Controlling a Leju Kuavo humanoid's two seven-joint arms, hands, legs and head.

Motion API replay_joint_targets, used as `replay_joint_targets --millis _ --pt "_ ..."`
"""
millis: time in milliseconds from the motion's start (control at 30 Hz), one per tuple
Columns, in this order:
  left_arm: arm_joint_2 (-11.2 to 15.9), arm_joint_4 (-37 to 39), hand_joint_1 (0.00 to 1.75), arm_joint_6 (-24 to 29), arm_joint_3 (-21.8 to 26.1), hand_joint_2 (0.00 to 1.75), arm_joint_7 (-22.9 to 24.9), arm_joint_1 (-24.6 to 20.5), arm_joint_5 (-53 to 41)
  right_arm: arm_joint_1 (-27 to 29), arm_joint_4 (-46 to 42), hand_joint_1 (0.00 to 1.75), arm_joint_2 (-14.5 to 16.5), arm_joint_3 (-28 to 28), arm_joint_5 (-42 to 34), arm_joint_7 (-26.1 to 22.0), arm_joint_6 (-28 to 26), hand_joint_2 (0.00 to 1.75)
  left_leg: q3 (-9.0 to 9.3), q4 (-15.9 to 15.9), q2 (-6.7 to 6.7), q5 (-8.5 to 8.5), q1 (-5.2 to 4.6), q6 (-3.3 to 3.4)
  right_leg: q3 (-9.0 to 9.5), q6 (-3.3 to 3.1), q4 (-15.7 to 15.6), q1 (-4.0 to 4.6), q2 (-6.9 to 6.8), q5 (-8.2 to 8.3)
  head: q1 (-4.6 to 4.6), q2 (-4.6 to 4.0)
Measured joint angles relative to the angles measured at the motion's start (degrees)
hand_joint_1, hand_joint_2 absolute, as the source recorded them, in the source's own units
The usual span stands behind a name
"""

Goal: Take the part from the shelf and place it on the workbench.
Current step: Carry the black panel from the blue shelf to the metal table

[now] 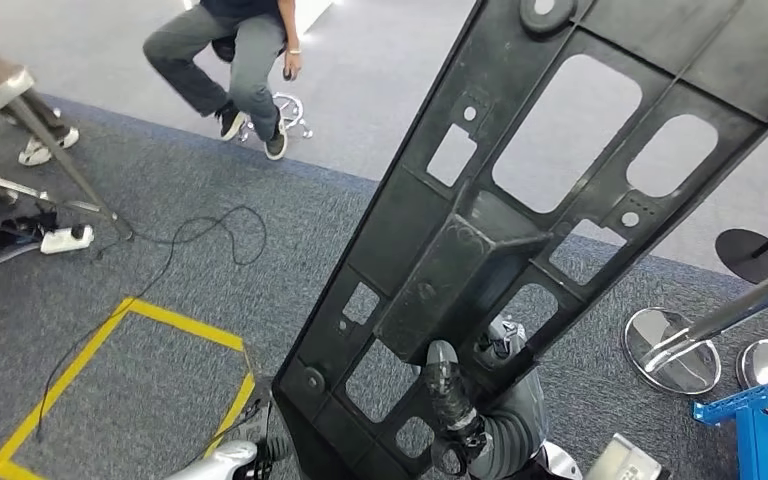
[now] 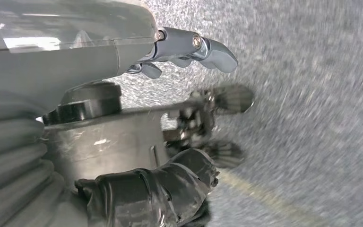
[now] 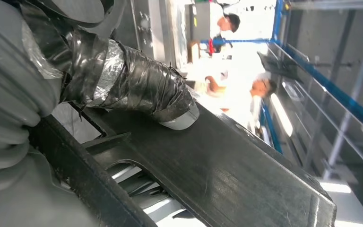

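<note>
Because the long black plastic panel [image 1: 520, 230] is too unwieldy to pinch, the right hand [image 1: 460, 405] clamps its lower end, thumb pressed on its face, carrying it tilted above the carpet [image 1: 160, 290], while the left hand [image 2: 189, 123] hangs empty, fingers loosely apart.

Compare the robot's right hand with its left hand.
The right hand grips the long black part, thumb pressed on its face; the left hand holds nothing, fingers spread over grey carpet. The right hand sits raised against the part; the left hangs low. Both thumbs are wrapped in black tape.
</note>
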Motion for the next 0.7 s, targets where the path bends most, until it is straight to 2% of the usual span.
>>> replay_joint_targets --millis 67,133,200,267,300,333,367,400,433,500,533,567,600,633,700 --pt "-0.46 0.00 0.00 0.23 -0.01 1.75 0.10 0.10 0.09 -0.01 -0.04 1.75 0.00 0.02 -0.25 0.02 -0.02 1.75 0.02 -0.15 -1.33 -0.01 -0.12 1.05 0.45 0.71 -0.30 0.08 -0.82 -0.23 0.19 0.00" --pt "-0.86 0.00 0.00 0.34 -0.02 1.75 0.68 0.34 0.24 -0.08 -0.04 1.75 0.00 0.04 -0.41 0.00 -0.03 1.75 0.21 -0.50 -2.57 0.14 0.06 1.84 0.18 1.26 0.87 -0.15 0.73 -1.39 0.37 0.00" --pt "-1.24 0.00 0.00 0.36 -0.02 1.75 1.21 0.31 0.35 -0.10 -0.05 1.75 -0.01 0.06 -0.47 -0.05 -0.03 1.75 0.31 -0.69 -3.64 0.23 0.15 2.51 -2.43 1.33 6.23 -0.19 3.57 -4.31 0.60 0.00" --pt "-1.40 0.01 0.00 -0.37 -0.04 1.75 2.25 0.14 0.44 -0.04 -0.04 1.75 -0.03 0.07 -0.56 -0.06 -0.01 1.75 0.30 -0.69 -4.89 0.17 -0.05 2.93 -6.36 1.16 13.45 0.02 4.73 -6.94 0.70 0.00" --pt "-1.31 0.01 0.00 -1.07 -0.07 1.75 3.07 -0.01 0.47 -0.04 -0.04 1.75 -0.07 0.08 -0.60 -0.03 0.02 1.75 0.32 -0.68 -5.65 0.15 -0.16 3.00 -7.64 1.05 15.35 0.10 4.92 -7.01 0.71 0.00" --pt "-1.06 0.02 0.00 -1.93 -0.12 1.75 3.95 -0.27 0.47 -0.05 -0.04 1.75 -0.12 0.08 -0.62 0.01 0.04 1.75 0.35 -0.66 -6.47 0.14 -0.25 3.04 -7.92 0.88 15.12 0.14 5.08 -5.99 0.71 0.00" --pt "-0.76 0.02 0.00 -2.63 -0.19 1.75 4.65 -0.65 0.42 -0.07 -0.05 1.75 -0.19 0.08 -0.62 0.06 0.05 1.75 0.40 -0.63 -7.30 0.16 -0.29 3.04 -7.17 0.66 12.82 0.14 5.38 -4.12 0.71 0.00" --pt "-0.44 0.02 0.00 -3.16 -0.25 1.75 5.14 -1.10 0.33 -0.10 -0.10 1.75 -0.28 0.08 -0.62 0.14 0.05 1.75 0.45 -0.58 -8.11 0.17 -0.31 3.02 -5.64 0.36 9.07 0.14 6.07 -1.89 0.72 0.00" --pt "-0.18 0.02 0.00 -3.46 -0.30 1.75 5.46 -1.55 0.20 -0.12 -0.19 1.75 -0.37 0.08 -0.61 0.29 0.02 1.75 0.42 -0.47 -8.82 0.17 -0.39 2.91 -4.10 0.07 5.38 0.08 7.38 -0.33 0.72 0.00" --pt "0.21 0.03 0.00 -3.58 -0.36 1.75 5.82 -2.30 -0.13 -0.12 -0.60 1.75 -0.52 0.07 -0.44 0.60 -0.19 1.75 0.14 -0.33 -10.05 0.28 -0.37 2.42 -2.12 -0.16 0.91 0.04 9.20 0.94 0.68 0.00" --pt "0.34 0.03 0.00 -3.51 -0.39 1.75 5.95 -2.56 -0.29 -0.11 -0.84 1.75 -0.60 0.06 -0.32 0.75 -0.42 1.75 -0.04 -0.41 -10.60 0.42 -0.29 2.03 -1.90 -0.20 0.45 0.10 9.39 0.78 0.67 0.00" --pt "0.50 0.04 0.00 -3.42 -0.43 1.75 6.06 -2.76 -0.47 -0.11 -1.13 1.75 -0.67 0.05 -0.20 0.91 -0.66 1.75 -0.15 -0.55 -11.19 0.58 -0.23 1.63 -1.70 -0.30 0.19 0.07 8.78 0.91 0.67 0.00" --pt "0.64 0.05 0.00 -3.31 -0.46 1.75 6.21 -2.89 -0.62 -0.12 -1.42 1.75 -0.74 0.05 -0.10 1.16 -0.93 1.75 -0.27 -0.54 -10.96 0.61 -0.22 1.29 -1.46 -0.52 -0.12 -0.01 8.14 1.07 0.69 0.00" --pt "0.75 0.05 0.00 -3.22 -0.51 1.75 6.41 -3.04 -0.76 -0.10 -1.72 1.75 -0.79 0.04 -0.01 1.43 -1.21 1.75 -0.55 0.02 -9.89 0.23 -0.30 0.96 -1.16 -0.80 -0.47 -0.16 7.53 1.21 0.51 0.00" --pt "0.88 0.07 0.00 -3.19 -0.82 1.75 6.90 -3.58 -1.11 0.01 -2.29 1.75 -0.90 0.03 0.16 1.87 -1.74 1.75 -2.64 4.42 -6.43 -2.18 -0.33 0.39 -0.61 -1.36 -1.00 -0.32 6.07 1.34 0.12 0.00"
